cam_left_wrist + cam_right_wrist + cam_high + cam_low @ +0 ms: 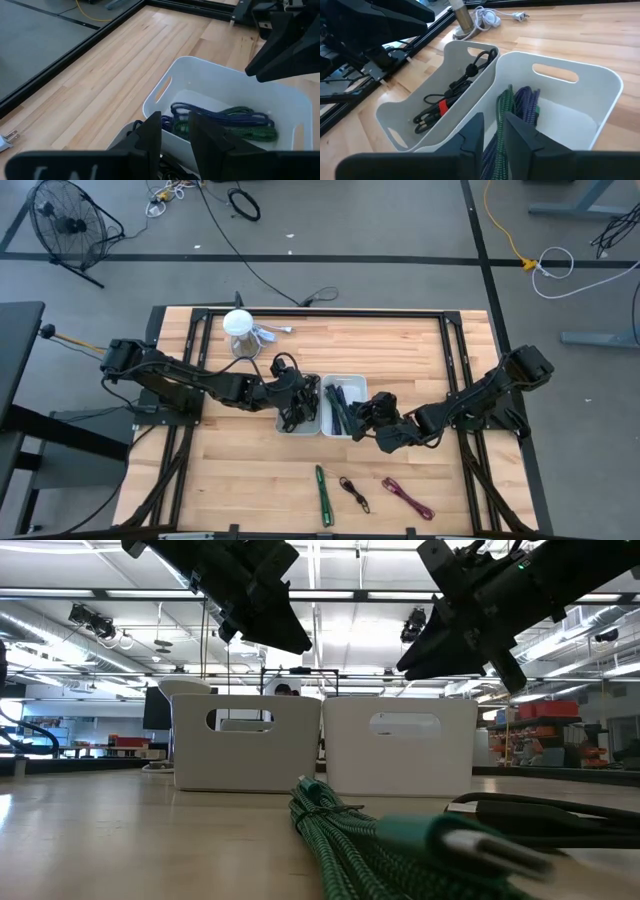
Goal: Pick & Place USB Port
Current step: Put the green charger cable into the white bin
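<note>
Cables, blue and green (519, 107), lie in the right-hand white bin (580, 95) just below the right gripper's (492, 131) narrowly parted, empty fingers (517, 135).

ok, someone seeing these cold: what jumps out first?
Two white bins side by side mid-table: the left bin holds black cables, the right bin holds green and blue braided ones. Both grippers hover right over them, left gripper and right gripper, neither holding anything. Three loose cables lie near the front edge: green cable, black cable, purple cable.
</note>
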### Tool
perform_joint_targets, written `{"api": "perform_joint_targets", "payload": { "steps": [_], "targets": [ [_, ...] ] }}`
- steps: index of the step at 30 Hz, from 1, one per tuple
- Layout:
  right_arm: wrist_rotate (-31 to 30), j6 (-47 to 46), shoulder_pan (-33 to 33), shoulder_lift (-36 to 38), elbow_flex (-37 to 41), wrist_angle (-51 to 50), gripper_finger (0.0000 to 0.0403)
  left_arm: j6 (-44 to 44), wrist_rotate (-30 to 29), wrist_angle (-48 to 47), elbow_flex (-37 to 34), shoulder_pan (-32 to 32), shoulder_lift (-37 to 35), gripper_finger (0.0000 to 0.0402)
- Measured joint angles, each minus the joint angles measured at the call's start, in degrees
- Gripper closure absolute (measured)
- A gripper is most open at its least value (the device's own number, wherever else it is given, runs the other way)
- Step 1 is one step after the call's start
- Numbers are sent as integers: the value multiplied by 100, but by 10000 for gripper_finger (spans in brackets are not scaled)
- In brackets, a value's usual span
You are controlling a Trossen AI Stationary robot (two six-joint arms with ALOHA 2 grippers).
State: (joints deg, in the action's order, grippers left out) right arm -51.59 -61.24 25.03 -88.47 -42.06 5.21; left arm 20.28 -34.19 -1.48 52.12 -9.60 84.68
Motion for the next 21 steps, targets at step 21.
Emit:
{"api": "perform_joint_targets", "payload": {
  "steps": [21],
  "targets": [
    [758, 2129, -633, 151, 0, -9, 328, -991, 2517, 104, 0, -936, 0, 298]
  ]
}}
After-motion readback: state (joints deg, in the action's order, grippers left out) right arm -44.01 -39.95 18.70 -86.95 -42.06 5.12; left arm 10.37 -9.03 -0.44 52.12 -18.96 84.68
